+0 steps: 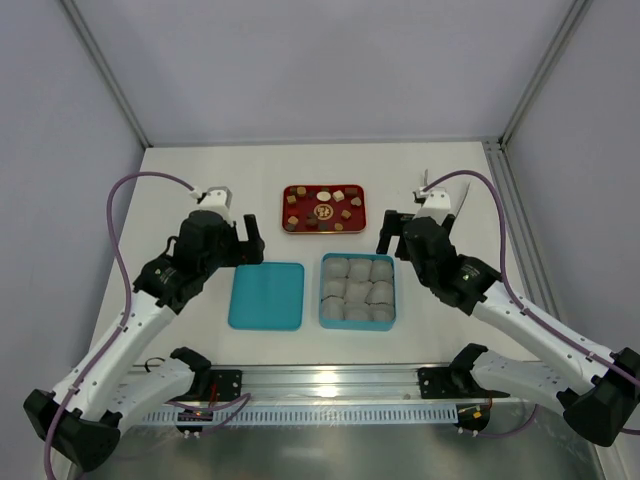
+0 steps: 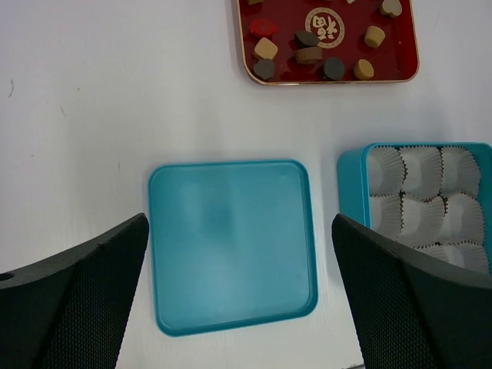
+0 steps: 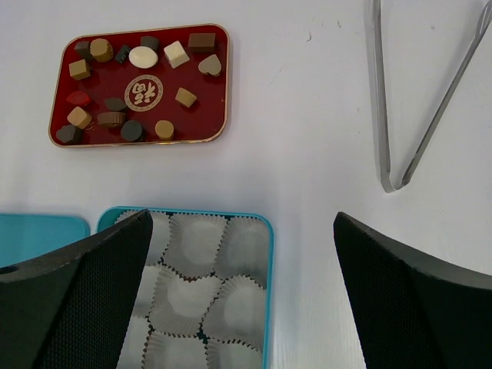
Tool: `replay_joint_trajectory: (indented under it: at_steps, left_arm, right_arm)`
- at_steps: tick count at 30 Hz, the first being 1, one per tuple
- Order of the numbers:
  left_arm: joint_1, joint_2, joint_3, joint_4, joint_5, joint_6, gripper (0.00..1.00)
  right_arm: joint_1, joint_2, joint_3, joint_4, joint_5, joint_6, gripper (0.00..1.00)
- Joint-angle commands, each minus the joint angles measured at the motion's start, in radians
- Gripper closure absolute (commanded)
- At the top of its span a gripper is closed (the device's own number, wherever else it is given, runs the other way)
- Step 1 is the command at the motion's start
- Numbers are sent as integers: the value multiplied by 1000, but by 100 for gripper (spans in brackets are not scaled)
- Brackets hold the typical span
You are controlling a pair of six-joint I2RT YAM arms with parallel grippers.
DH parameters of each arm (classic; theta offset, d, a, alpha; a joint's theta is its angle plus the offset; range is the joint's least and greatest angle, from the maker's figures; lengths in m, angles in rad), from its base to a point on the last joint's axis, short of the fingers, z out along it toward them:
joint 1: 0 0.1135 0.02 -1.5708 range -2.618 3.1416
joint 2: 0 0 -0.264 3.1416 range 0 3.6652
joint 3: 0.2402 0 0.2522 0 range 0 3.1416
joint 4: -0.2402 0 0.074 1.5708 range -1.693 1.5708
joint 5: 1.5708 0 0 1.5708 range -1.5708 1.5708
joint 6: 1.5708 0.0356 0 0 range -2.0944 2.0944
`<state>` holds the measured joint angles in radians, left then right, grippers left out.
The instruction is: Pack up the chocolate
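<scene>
Several small pieces of chocolate, tan, brown, dark and cream, lie scattered on a red tray with a gold emblem at mid-table. In front of it stands a teal box filled with white paper cups, none holding a piece. My left gripper hangs open above the teal lid. My right gripper hangs open over the box's right edge. Both hold nothing.
The lid lies flat just left of the box, its corner showing in the right wrist view. Metal tongs lie on the white table to the right of the tray. Grey walls close in the back and sides.
</scene>
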<state>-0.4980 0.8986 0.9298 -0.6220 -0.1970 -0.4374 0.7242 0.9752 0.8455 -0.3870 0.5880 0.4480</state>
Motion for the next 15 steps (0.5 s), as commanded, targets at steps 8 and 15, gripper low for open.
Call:
replay_joint_trajectory:
  at_steps: [8, 15]
  left_arm:
    - [-4, 10, 44, 4, 37, 9, 0]
    - [-4, 10, 50, 2, 77, 14, 0]
  right_arm:
    - [-38, 77, 136, -73, -25, -48, 0]
    - [-403, 236, 231, -78, -299, -114, 0]
